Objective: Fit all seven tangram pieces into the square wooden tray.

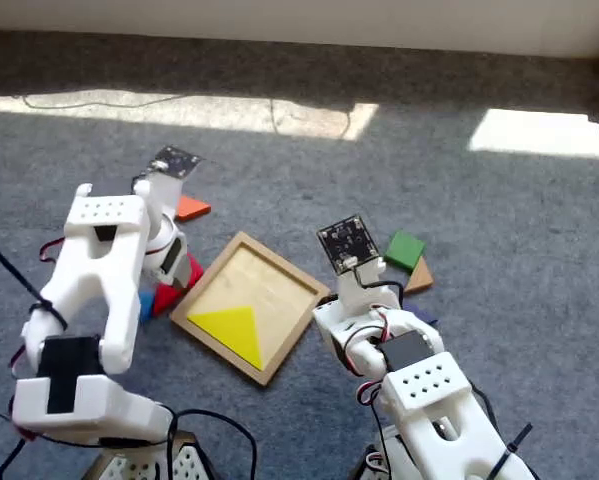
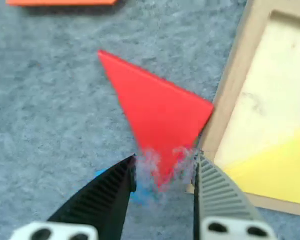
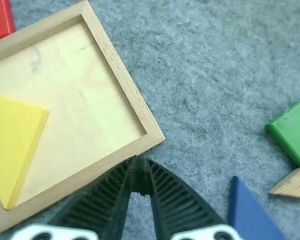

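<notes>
The right gripper (image 3: 138,175), fingers pressed together, is held over the carpet (image 3: 215,75) just off the tray's (image 3: 122,75) right corner, with a blue piece (image 3: 250,210) beside it. A yellow triangle (image 1: 234,328) is seated in the tray's near corner. The left gripper (image 2: 165,167) is set with fingers apart astride the tip of a red triangle (image 2: 157,112), which touches the tray's left edge. Farther off, a green square (image 1: 406,248) is seen just beside a tan triangle (image 1: 419,275). An orange piece (image 1: 191,208) lies farthest.

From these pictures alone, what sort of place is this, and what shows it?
Probably an indoor room set up for robot practice: a grey carpet-like surface, a sunlit patch as from a window, a pale wall at the far edge, and the wooden tray laid out.
</notes>
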Action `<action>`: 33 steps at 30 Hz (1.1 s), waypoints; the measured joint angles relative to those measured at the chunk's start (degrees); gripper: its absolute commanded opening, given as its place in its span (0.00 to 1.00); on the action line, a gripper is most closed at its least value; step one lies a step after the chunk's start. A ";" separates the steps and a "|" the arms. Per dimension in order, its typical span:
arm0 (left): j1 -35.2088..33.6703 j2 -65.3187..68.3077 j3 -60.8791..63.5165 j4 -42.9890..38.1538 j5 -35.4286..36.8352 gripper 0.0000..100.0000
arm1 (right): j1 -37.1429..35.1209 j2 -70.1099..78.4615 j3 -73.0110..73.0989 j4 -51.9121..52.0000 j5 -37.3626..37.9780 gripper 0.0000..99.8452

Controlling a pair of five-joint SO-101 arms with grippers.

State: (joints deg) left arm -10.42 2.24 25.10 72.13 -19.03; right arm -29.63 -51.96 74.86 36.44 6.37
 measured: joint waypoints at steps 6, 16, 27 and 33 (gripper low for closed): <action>-2.37 -3.34 1.49 -0.53 -3.52 0.23 | 0.00 0.00 0.00 0.00 0.00 0.00; -2.46 -3.43 9.58 -11.08 -4.22 0.23 | 0.00 0.00 0.00 0.00 0.00 0.00; -2.37 -3.43 11.52 -14.15 -8.53 0.23 | 0.00 0.00 0.00 0.00 0.00 0.00; -0.53 -4.92 13.45 -10.29 -5.01 0.23 | 0.00 0.00 0.00 0.00 0.00 0.00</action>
State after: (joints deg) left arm -10.95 -2.68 38.55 61.85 -24.04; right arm -29.63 -51.96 74.86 36.44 6.37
